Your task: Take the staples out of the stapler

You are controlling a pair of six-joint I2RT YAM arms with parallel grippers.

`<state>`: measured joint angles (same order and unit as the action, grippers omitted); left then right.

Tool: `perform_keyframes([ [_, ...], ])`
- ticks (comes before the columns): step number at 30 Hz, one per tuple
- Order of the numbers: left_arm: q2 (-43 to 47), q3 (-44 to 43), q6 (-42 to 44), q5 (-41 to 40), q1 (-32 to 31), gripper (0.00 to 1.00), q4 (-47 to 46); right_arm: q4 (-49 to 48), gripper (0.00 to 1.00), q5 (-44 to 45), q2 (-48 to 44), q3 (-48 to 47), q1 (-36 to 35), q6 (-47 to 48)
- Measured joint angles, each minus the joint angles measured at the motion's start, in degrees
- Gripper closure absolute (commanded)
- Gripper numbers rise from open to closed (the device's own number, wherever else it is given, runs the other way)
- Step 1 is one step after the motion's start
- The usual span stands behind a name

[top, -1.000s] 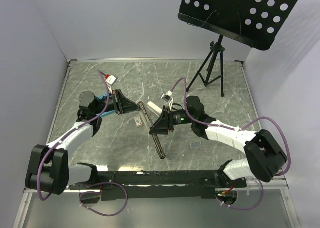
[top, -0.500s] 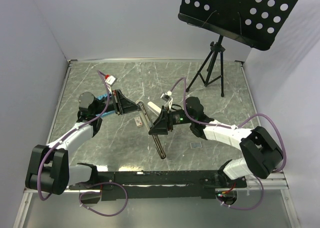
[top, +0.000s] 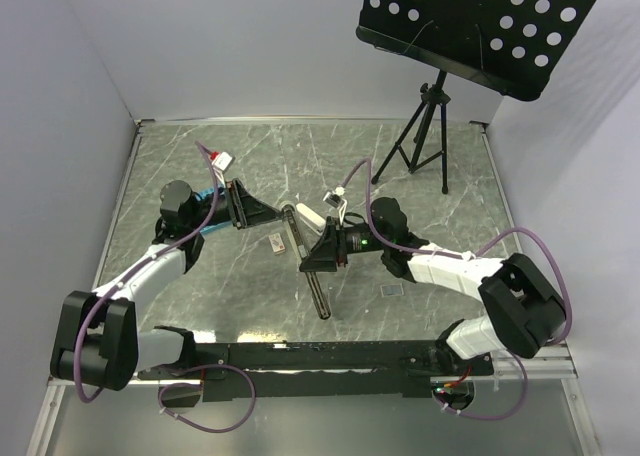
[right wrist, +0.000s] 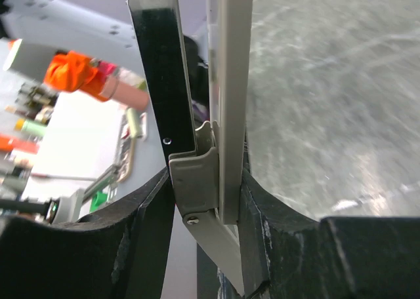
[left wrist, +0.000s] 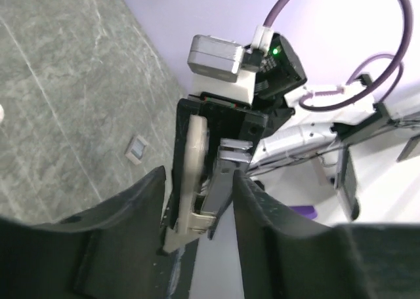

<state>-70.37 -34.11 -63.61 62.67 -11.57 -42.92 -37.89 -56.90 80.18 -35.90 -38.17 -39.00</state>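
Item: stapler (right wrist: 226, 82), hinged open, clamped between right gripper (right wrist: 205, 187) fingers. Left gripper (left wrist: 197, 184): fingers apart, flanking stapler's end.

Both arms angled inward, left gripper (top: 273, 216) with jaws parted, right gripper (top: 312, 261) clamped tight

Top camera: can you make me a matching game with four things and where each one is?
Things:
1. stapler
2. tan block
3. music stand
4. grey square

Places:
A. back right corner
B. on the table, just in front of the right arm
C. in the right gripper
D. on the table, just below the left gripper

Pairs: 1-C, 2-D, 3-A, 4-B
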Motion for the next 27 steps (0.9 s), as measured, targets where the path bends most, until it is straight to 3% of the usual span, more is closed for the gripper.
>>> perform_keyframes([
  [8, 3.08, -3.45, 7.52, -3.17, 0.09, 0.35, 12.2, 8.7, 1.0, 3.41, -4.31, 1.99, 6.12, 2.47],
  [12, 3.5, -4.83, 10.73, -4.79, 0.09, 0.34, 17.18, 20.44, 1.0, 8.46, -6.62, 0.39, 8.0, 7.41],
  [19, 5.05, -8.63, 19.28, -13.57, 0.09, 0.33, 30.99, 44.74, 1.0, 25.51, -6.71, -7.76, 7.93, 16.92],
  [27, 10.86, -11.23, 25.55, -32.48, 0.13, 0.3, 44.24, 65.22, 1.0, 53.37, 0.9, -15.19, 3.28, 20.24],
])
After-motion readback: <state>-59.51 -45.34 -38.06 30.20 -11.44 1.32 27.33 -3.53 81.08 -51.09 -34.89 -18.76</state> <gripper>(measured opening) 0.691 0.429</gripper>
